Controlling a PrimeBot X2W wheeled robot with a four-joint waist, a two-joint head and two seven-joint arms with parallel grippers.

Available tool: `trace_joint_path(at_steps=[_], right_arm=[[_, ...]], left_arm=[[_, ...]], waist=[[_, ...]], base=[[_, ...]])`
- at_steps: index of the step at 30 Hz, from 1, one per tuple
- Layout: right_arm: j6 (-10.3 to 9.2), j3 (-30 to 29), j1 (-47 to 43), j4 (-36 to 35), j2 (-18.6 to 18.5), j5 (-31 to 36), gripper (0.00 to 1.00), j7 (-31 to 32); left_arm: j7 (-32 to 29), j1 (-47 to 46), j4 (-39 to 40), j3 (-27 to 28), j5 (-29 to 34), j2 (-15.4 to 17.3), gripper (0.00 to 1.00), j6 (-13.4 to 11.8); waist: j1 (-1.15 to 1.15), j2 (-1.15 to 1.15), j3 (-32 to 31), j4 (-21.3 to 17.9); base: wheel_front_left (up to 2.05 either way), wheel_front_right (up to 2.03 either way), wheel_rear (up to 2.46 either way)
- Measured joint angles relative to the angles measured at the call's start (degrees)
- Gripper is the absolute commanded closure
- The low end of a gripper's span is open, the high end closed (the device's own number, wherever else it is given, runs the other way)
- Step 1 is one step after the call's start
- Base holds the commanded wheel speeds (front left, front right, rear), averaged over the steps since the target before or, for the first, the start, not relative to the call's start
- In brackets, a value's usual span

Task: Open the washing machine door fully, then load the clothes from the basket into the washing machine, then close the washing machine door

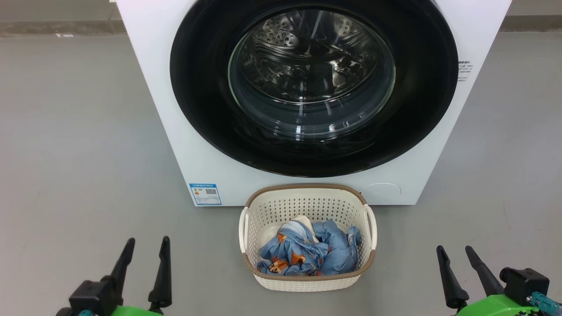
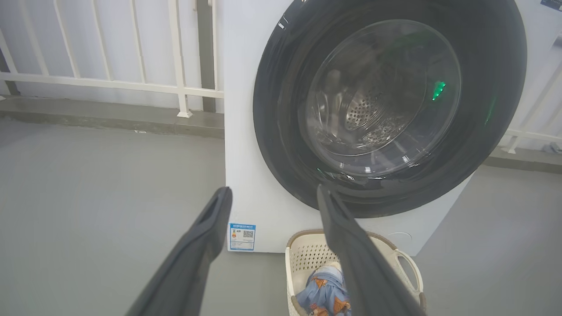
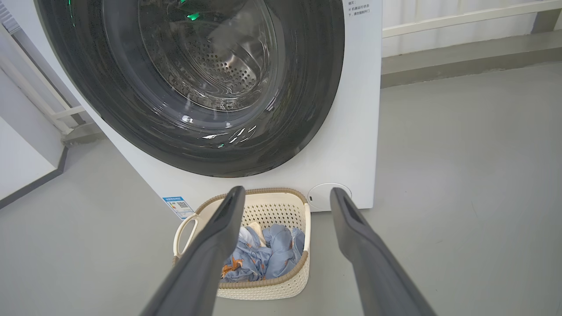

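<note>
Left gripper (image 1: 148,240) low at the near left, right gripper (image 1: 454,248) low at the near right, each with its two long dark tapered fingers pointing toward the washing machine (image 1: 210,166). On both, the fingers stand spread apart with nothing between them; green wrist housings sit beneath. Neither touches anything, and both hang well short of the machine. Machine is a white, boxy, smooth panel. The washing machine door (image 1: 202,87) lies flush against its front: a wide glossy black ring around a bulging clear glass bowl, with a perforated steel drum (image 1: 285,39) visible through it. Blue sticker (image 1: 205,194) at the front's lower left corner, round cap (image 1: 381,191) at the lower right. The basket (image 1: 307,206) sits on the floor just before the machine's foot, between the two grippers; contact with the machine cannot be told. It is cream perforated plastic, a rounded rectangle with a brown woven-look rim and side handles. The clothes (image 1: 303,252) lie crumpled inside it, blue with orange prints and a bit of cream cloth. Bare grey floor (image 1: 79,153) on both flanks; white railing (image 2: 109,83) behind, by the wall.
</note>
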State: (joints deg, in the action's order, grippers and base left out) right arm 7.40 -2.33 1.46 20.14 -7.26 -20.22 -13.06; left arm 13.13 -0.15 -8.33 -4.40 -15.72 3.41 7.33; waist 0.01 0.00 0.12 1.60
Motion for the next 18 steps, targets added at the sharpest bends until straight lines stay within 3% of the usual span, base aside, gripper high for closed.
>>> trace_joint_path(at_steps=[9,18], right_arm=[[0.0,-0.44,0.0,0.0,-0.3,5.77,0.0,-1.21],[0.0,-0.85,-0.01,0.0,-0.29,6.05,0.0,-1.21]], left_arm=[[1.18,0.02,0.05,-0.32,5.38,0.01,0.0,0.01],[1.35,0.21,-0.22,-0.26,5.41,0.01,0.0,0.01]], waist=[[0.0,0.0,0.01,0.21],[0.0,0.0,-0.11,0.1]], base=[[0.0,0.0,0.0],[0.0,0.0,0.0]])
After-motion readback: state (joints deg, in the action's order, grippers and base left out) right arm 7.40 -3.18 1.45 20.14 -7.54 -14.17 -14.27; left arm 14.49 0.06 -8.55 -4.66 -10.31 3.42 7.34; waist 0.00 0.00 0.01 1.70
